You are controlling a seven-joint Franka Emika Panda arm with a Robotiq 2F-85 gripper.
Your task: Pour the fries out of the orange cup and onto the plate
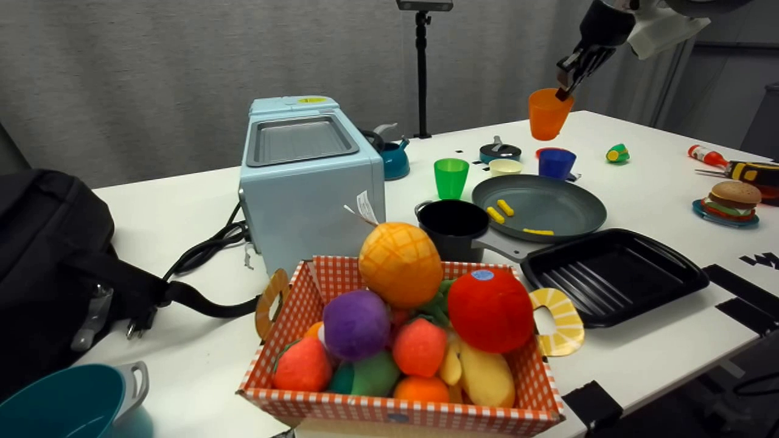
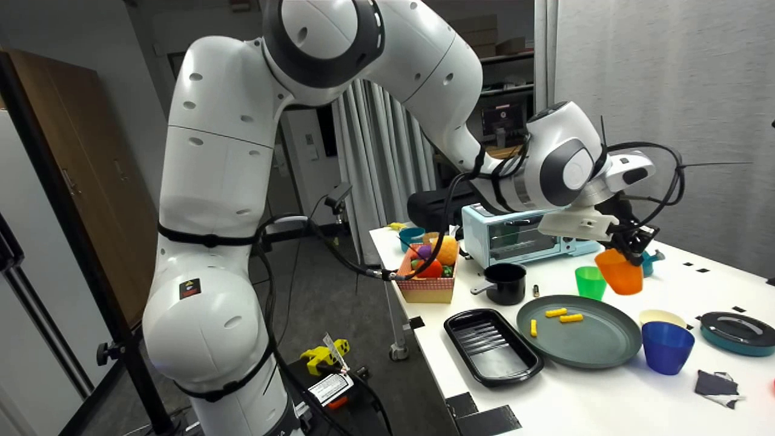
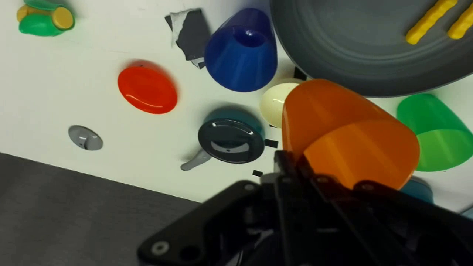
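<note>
- Gripper (image 3: 293,163) clamped on the wall of the orange cup (image 3: 351,140), at its rim.
- The orange cup hangs in the air above the desk (image 1: 663,155), mouth upward, leaning a little. In the wrist view part of its inner wall shows; the bottom inside is hidden.
- Three fries (image 2: 571,318) lie on the plate (image 2: 596,345) in both exterior views, two close together and the third apart from them. All three are on the side of the plate toward the black pot (image 2: 508,293) and the black tray (image 1: 633,277). The wrist view shows two of them near its edge.
- The blue cup (image 2: 668,351) stands upright just beside the plate, with a pale yellow bowl (image 1: 506,168) near both.
- The green cup (image 1: 451,179) stands upright near the plate; in the wrist view the orange cup hides part of it.
- A pan (image 3: 231,136) with a dark top and a red dish (image 3: 147,88) are on the desk, apart from each other.
- In an exterior view, a burger (image 1: 734,193) sits on a teal saucer (image 1: 727,223), well apart from the plate.
- A light blue oven (image 1: 313,207) stands near a checked basket (image 1: 341,406) of toy fruit (image 1: 401,264).
- A teal kettle (image 1: 395,164) is just beside the oven.
</note>
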